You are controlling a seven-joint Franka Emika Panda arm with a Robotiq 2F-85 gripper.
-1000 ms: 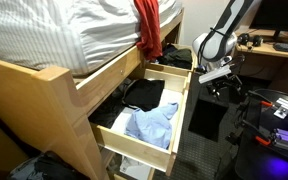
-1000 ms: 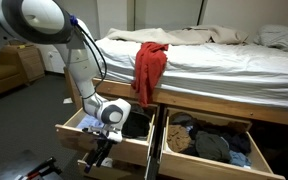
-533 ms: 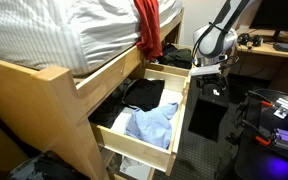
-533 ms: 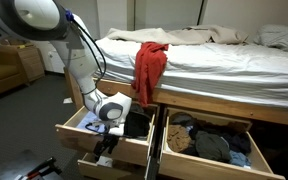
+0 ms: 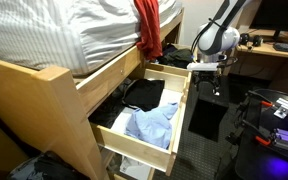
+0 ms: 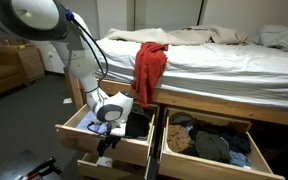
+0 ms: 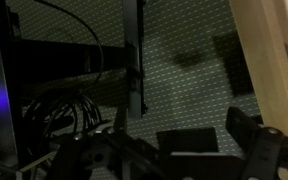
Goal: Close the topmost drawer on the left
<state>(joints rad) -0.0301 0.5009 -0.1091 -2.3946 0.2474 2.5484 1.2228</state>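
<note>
Topmost pale wooden drawer [image 6: 74, 132] on the left, pulled well out from under the bed, dark clothing [image 6: 136, 124] inside. Black tool [image 6: 106, 146] low at its front panel, contact impossible to judge. Fingers [image 7: 246, 128] spread wide in wrist view, holding nothing. Red cloth [image 6: 149, 62] draped over the mattress edge above.

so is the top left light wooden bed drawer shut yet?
Open. The light wooden drawer juts out from the bed frame, black clothing visible inside.
</note>
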